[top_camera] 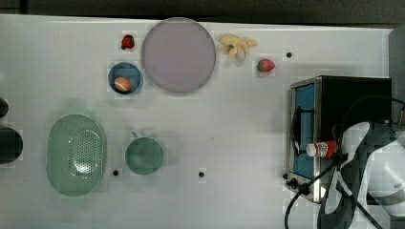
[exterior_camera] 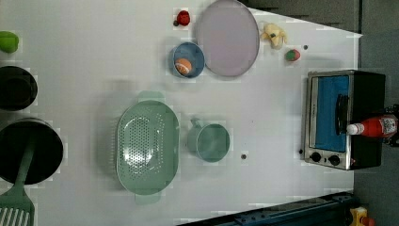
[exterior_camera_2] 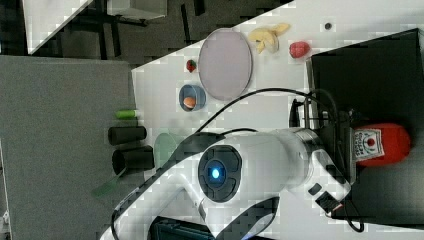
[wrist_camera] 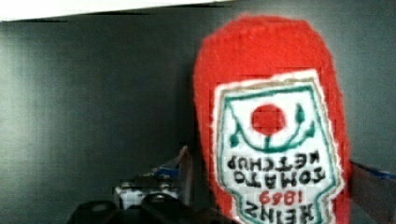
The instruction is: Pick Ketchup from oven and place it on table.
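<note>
The ketchup (top_camera: 325, 149) is a red bottle with a white cap, lying on its side on top of the black oven (top_camera: 356, 98), cap towards the oven's glass door. The oven stands at the top view's right end of the white table (top_camera: 229, 119). My gripper (wrist_camera: 278, 172) is open and straddles the bottle's labelled body (wrist_camera: 271, 140), with one finger (wrist_camera: 186, 163) on each side of it. In the right view the ketchup (exterior_camera_2: 382, 144) lies on the oven (exterior_camera_2: 370, 75) just past my wrist. The left view has the ketchup (exterior_camera: 374, 127) on the oven (exterior_camera: 329, 117) as well.
On the table are a grey plate (top_camera: 178, 54), a blue bowl (top_camera: 125, 78) holding an orange ball, a green colander (top_camera: 76, 155), a green cup (top_camera: 144, 155), a banana (top_camera: 236, 46) and two strawberries (top_camera: 265, 65). Black cables (top_camera: 305, 191) hang by the oven's front.
</note>
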